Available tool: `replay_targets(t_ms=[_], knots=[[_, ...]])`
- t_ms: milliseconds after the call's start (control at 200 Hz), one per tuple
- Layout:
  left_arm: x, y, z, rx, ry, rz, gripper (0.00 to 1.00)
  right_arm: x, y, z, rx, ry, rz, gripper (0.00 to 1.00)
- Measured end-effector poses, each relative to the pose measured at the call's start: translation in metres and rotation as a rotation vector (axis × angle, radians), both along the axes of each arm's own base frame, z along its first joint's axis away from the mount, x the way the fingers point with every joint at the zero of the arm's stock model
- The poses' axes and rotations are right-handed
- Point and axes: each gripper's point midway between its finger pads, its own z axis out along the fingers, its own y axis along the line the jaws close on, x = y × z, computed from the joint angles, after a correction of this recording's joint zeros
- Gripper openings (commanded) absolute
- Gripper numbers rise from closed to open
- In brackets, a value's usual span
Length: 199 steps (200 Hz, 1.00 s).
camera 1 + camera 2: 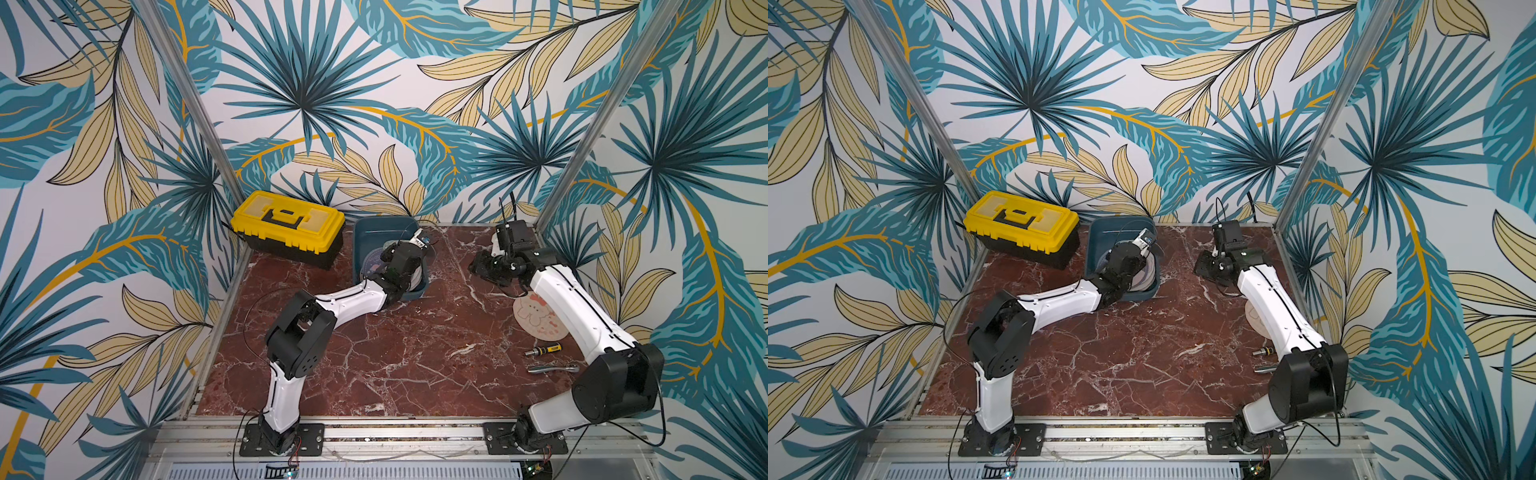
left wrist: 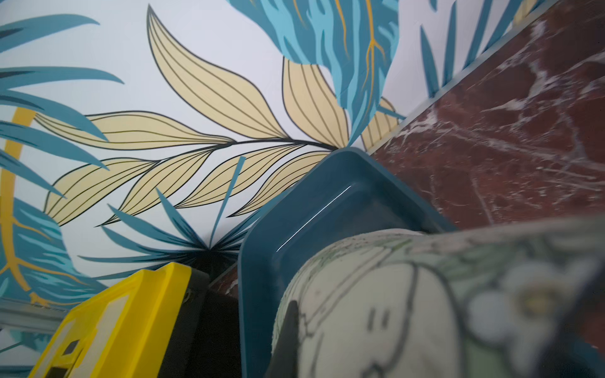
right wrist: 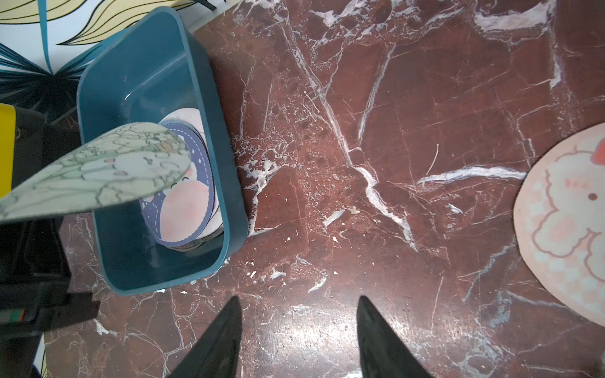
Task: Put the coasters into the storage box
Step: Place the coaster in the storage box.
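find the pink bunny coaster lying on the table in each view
In a top view: pink bunny coaster right of centre, partly under the right arm.
In a top view: a sliver beside that arm.
Left wrist: not in it.
Right wrist: cut off by the frame edge.
Shared landmark: storage box.

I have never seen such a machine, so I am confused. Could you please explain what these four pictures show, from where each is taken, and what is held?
These are two robot arms fixed at a red marble table. Two pictures look down on the whole scene; the other two come from a camera on each arm's wrist. The left end effector grips a greenish coaster over the blue box, where other coasters lie. The right end effector is open and empty. One pink coaster lies on the table near the right arm, with two small tools. A yellow toolbox stands beside the box.
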Motion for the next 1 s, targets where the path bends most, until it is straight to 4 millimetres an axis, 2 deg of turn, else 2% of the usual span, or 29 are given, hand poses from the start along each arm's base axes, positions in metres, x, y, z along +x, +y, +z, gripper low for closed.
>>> replay_targets(t_ms=[165,315,391,456,626,671,801,831,911,996], knots=[[0.025,0.029,0.000,0.031,-0.007,0.119,0.00,0.000,0.000,-0.001,0.001,0.001,0.001,0.57],[0.048,0.040,0.003,0.018,-0.019,0.177,0.00,0.001,0.002,-0.003,0.009,0.008,0.007,0.57],[0.056,0.044,-0.006,0.034,-0.006,0.195,0.00,0.001,0.003,-0.005,0.011,0.014,0.009,0.57],[0.060,0.043,-0.025,0.062,0.027,0.202,0.00,0.002,0.004,-0.006,0.012,0.018,0.011,0.57],[0.047,0.043,-0.097,0.152,0.196,0.206,0.00,0.002,0.004,-0.007,0.010,0.019,0.014,0.57],[0.041,0.043,-0.110,0.161,0.238,0.203,0.00,0.002,0.004,-0.007,0.010,0.019,0.015,0.57],[0.027,0.039,-0.127,0.132,0.322,0.193,0.00,0.002,0.004,-0.009,0.010,0.023,0.018,0.57],[0.023,0.038,-0.131,0.126,0.343,0.190,0.05,0.002,0.004,-0.010,0.010,0.026,0.019,0.57],[0.014,0.038,-0.142,0.115,0.400,0.186,0.11,0.003,0.004,-0.014,0.008,0.037,0.019,0.57],[0.009,0.037,-0.146,0.098,0.425,0.194,0.18,0.004,0.004,-0.017,0.006,0.044,0.019,0.58]])
